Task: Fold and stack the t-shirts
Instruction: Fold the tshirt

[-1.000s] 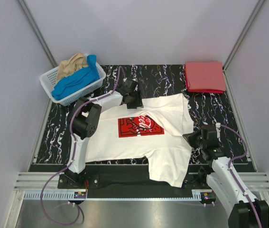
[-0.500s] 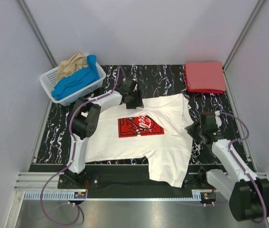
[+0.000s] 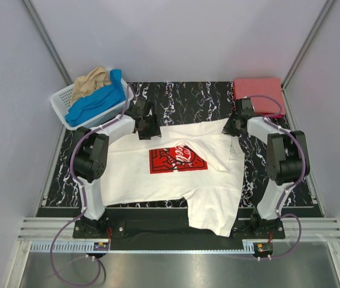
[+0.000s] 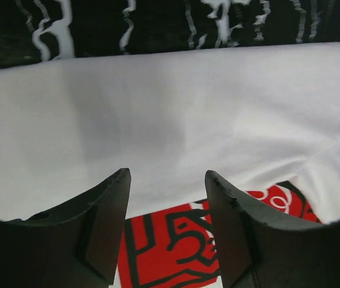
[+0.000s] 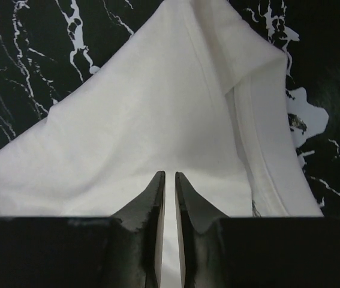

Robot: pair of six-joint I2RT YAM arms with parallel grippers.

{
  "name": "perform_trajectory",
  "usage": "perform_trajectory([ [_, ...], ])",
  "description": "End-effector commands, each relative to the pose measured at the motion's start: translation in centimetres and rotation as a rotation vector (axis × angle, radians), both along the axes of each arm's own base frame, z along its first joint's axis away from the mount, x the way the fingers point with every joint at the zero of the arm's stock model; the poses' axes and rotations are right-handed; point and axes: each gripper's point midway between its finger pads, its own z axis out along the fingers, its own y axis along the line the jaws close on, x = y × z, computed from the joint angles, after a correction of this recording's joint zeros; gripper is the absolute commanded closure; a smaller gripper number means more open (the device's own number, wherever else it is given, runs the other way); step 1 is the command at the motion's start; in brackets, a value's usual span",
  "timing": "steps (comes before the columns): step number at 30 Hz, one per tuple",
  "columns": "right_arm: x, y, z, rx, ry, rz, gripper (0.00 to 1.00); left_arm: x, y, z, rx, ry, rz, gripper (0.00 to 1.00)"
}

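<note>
white t-shirt [image 3: 175, 180] spread flat mid-table, one flap hanging over the near edge | left gripper [image 4: 167, 177] fingers apart, over the shirt's far edge | right gripper [image 5: 170, 175] fingers almost together at the shirt's far-right corner, hold on cloth unclear | red t-shirt [image 3: 258, 96] folded, far-right corner | basket [image 3: 60, 102] holding blue t-shirt [image 3: 96, 101] and tan t-shirt [image 3: 92, 81], far-left corner | bare table [image 3: 199, 99] along the far edge between basket and red t-shirt

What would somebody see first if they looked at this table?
A big white t-shirt with a red print lies spread across the middle of the black marbled table, with the left gripper and right gripper at its far edge. A folded red t-shirt sits far right. A white basket far left holds a blue shirt and a tan shirt.
</note>
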Motion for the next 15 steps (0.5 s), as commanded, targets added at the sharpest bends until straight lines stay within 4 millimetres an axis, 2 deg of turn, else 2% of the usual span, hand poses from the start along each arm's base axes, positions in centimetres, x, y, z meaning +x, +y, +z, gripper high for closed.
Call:
perform_trajectory([
  [1,2.9,0.3,0.7,-0.04,-0.057,0.07,0.82,-0.2,1.2,-0.9,0.058,0.001,0.014,0.42],
  [2,4.0,0.0,1.0,-0.063,-0.076,0.071,0.82,0.1,1.1,-1.0,0.059,0.001,0.016,0.42],
  [3,4.4,-0.2,-0.2,-0.075,-0.057,0.076,0.83,0.1,1.1,-1.9,0.069,0.02,0.016,0.43],
  [5,5.6,-0.9,-0.3,-0.099,-0.055,0.063,0.83,0.8,0.8,-2.0,0.068,0.017,0.018,0.43],
  [6,5.8,-1.2,-1.7,-0.105,-0.027,0.059,0.84,0.8,0.8,-2.8,0.074,0.038,0.018,0.43],
  [8,6.6,-1.9,-2.1,-0.106,-0.009,0.043,0.84,1.5,0.6,-2.8,0.083,0.036,0.02,0.43],
  [9,6.7,-2.1,-3.1,-0.109,0.014,0.042,0.84,1.6,0.8,-3.6,0.096,0.052,0.02,0.43],
  [10,7.2,-2.1,-2.9,-0.114,0.006,0.047,0.84,1.8,0.9,-3.7,0.107,0.052,0.025,0.43],
  [13,7.6,-3.1,-4.3,-0.139,0.044,0.032,0.85,2.5,0.9,-4.0,0.114,0.058,0.03,0.43],
  [14,8.5,-3.3,-3.8,-0.14,0.029,0.028,0.84,3.1,0.6,-3.6,0.107,0.046,0.029,0.43],
  [15,8.6,-3.6,-4.6,-0.141,0.05,0.024,0.84,3.2,0.6,-4.1,0.112,0.058,0.03,0.43],
])
